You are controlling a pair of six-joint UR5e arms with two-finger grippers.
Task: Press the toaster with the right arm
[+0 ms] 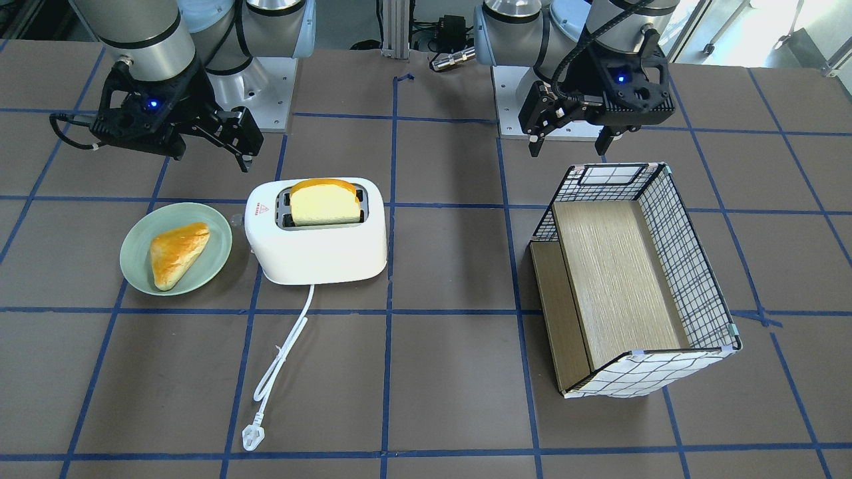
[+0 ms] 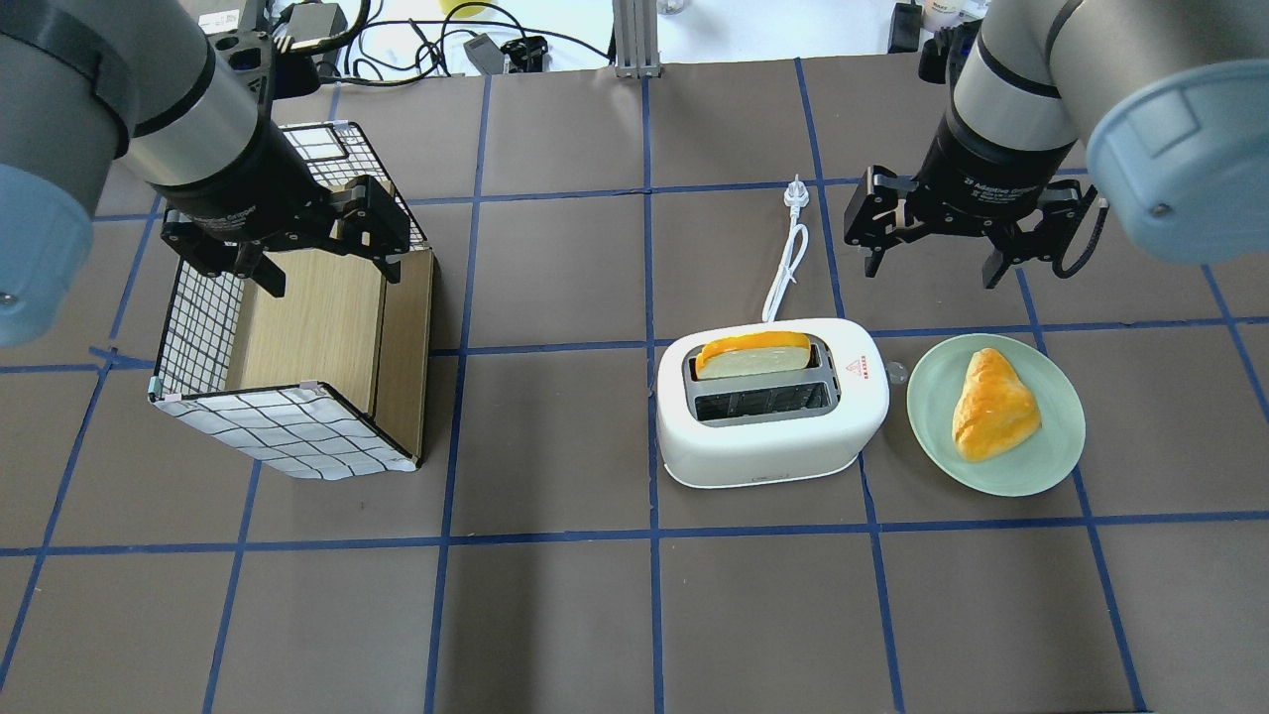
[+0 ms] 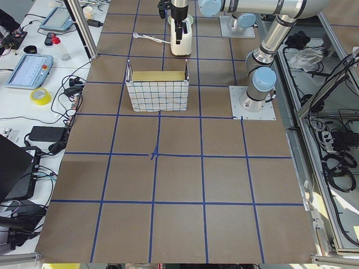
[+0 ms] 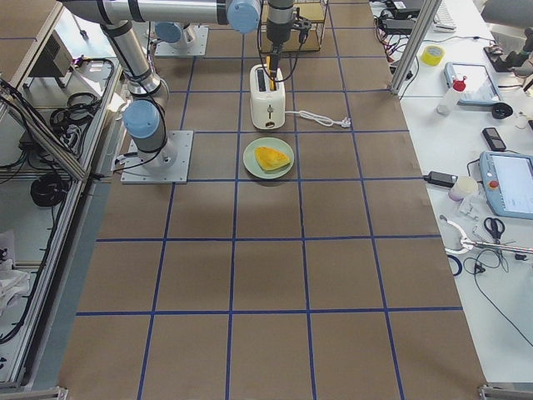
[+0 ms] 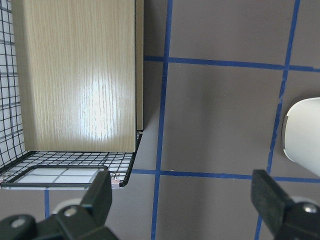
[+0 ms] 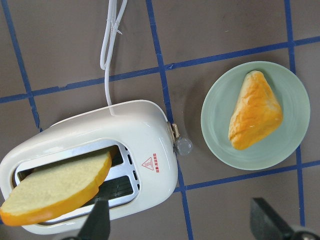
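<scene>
The white two-slot toaster (image 2: 768, 436) stands on the table, with a slice of bread (image 2: 753, 354) sticking up from its far slot. Its small clear lever knob (image 2: 895, 373) juts from the end that faces the plate. The toaster also shows in the front view (image 1: 319, 246) and the right wrist view (image 6: 135, 125). My right gripper (image 2: 932, 266) is open and empty. It hovers above the table just short of the toaster's lever end and the plate, touching nothing. My left gripper (image 2: 327, 270) is open and empty, above the basket's far rim.
A green plate (image 2: 1061, 436) with a pastry (image 2: 991, 407) sits right beside the toaster's lever end. The toaster's white cord and plug (image 2: 790, 248) trail away beyond it, away from the right gripper. A wire-grid basket (image 2: 198, 327) with wooden boards stands on the left.
</scene>
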